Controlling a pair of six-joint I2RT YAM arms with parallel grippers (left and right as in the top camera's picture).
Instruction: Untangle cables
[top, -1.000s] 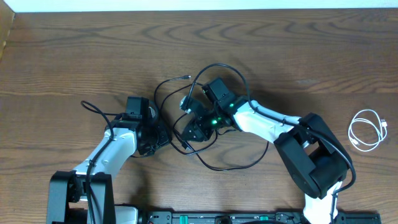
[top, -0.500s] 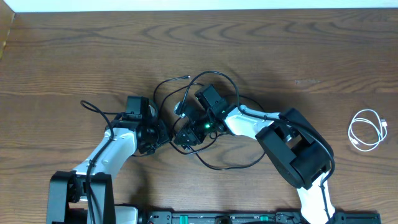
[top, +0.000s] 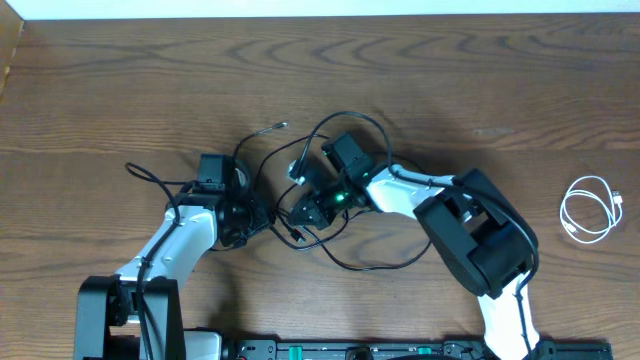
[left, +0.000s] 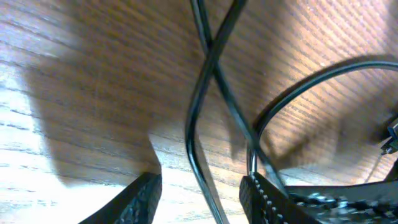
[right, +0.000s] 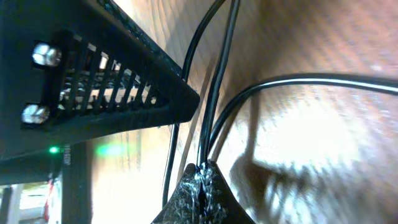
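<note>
Several black cables (top: 347, 114) lie tangled in loops at the table's middle, one plug end (top: 278, 126) pointing up-right. My right gripper (top: 298, 212) reaches into the tangle from the right. In the right wrist view it (right: 202, 186) is shut on a black cable (right: 219, 81) that rises straight from the pinched tips. My left gripper (top: 262, 215) faces it from the left. Its fingers (left: 140, 199) stand open, and a black cable (left: 194, 143) runs loose between them, crossing another strand further ahead. The short white cable (top: 590, 208) lies coiled apart at the far right.
A black slatted housing with two screws (right: 93, 81) fills the upper left of the right wrist view, close to the pinched strands. The two grippers are only a few centimetres apart. Bare wooden table (top: 480, 70) surrounds the tangle.
My right gripper has closed on a black cable. My left gripper's fingers have spread wider. The plug end at the top of the tangle has slid left.
</note>
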